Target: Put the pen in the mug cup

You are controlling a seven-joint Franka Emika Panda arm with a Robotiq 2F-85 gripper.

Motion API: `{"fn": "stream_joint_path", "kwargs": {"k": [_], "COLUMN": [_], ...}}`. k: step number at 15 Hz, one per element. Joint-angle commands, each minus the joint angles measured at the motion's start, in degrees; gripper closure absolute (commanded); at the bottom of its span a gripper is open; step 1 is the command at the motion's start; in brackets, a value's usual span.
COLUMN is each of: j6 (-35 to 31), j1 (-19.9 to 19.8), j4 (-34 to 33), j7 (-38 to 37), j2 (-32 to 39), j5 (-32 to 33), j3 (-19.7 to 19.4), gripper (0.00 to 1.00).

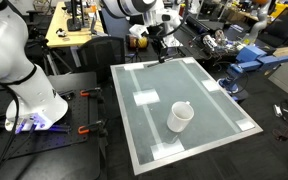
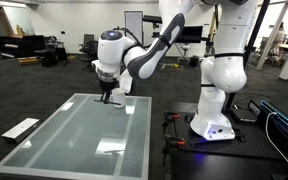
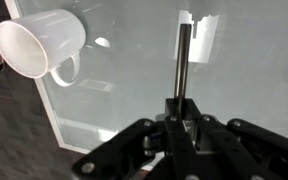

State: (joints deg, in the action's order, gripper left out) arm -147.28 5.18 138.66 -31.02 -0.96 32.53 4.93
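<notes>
- Surface (image 1: 149, 130): pale glassy panel inside a white border (image 1: 124, 120). Mostly bare in both exterior views.
- Several flat white patches (image 1: 144, 98) lie on it, some toward the middle and some near the edges. All sit flush.
- Mug (image 1: 180, 117): white, in the nearer half of the surface in an exterior view, inside the border. It appears to stand upright with the mouth facing up. In the wrist view the mug (image 3: 39, 45) is at upper left, with the open mouth facing the camera and the handle below the body.
- Open glass runs between the mug and the gripper; the two are well apart.
- Past the far edge are crowded benches (image 1: 219, 45). Dark floor (image 3: 9, 120) shows past the border in the wrist view.
- Arm (image 2: 149, 55): it rises from the white base (image 2: 219, 100) beside the surface and arches over toward the far edge, wrist pointing down.
- Gripper (image 1: 161, 50): hangs over the strip by the far edge, above the glass and not touching it. It takes the same spot in the other exterior shot (image 2: 107, 98).
- Fingers (image 3: 169, 105): closed tight on the pen (image 3: 182, 60), one on either side of the shaft.
- Pen: thin, dark and straight, sticking out past the fingers crosswise to the gripper (image 3: 181, 108). It is off the surface, its free end over a white patch in the wrist view.
- The pen is slender but visible in both exterior views.
</notes>
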Motion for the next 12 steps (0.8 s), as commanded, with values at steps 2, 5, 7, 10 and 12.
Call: {"fn": "stream_joint_path", "kwargs": {"k": [2,5,7,10,12], "j6": [4.4,8.3,10.7,14.6,17.8], "j1": [0.4,1.0,1.5,2.3,2.8], "j4": [-2.9,-4.4,-5.5,-7.5,-9.0], "j7": [-19.7,-30.6,-36.9,-44.9,-49.9], "j2": [1.3,2.5,3.6,5.5,6.9], "j5": [14.1,20.7,24.2,28.6,31.5], "j3": [1.3,1.6,1.5,1.5,1.5], "gripper": [0.97,0.97,0.97,0.97,0.97]}}
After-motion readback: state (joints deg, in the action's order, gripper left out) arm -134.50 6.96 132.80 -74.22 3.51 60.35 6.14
